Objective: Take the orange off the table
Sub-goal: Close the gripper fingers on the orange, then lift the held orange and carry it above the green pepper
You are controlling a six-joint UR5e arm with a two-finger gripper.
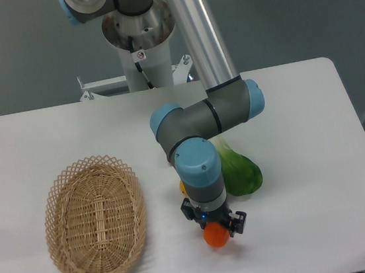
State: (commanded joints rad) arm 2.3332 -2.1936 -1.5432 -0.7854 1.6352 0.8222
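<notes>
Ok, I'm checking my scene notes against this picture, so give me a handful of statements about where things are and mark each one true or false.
1. The tool is directly over the orange. True.
2. The orange lies inside the wicker basket. False: it is on the table, to the right of the basket, which holds nothing visible.
3. The green vegetable lies on the table to the right of the arm's wrist. True.
4. The basket stands on the right half of the table. False: it is on the left half.
5. The arm hides most of a yellow item beside the wrist. True: only a sliver shows.
6. The orange is far from the tool. False: the fingers sit around its top.
</notes>
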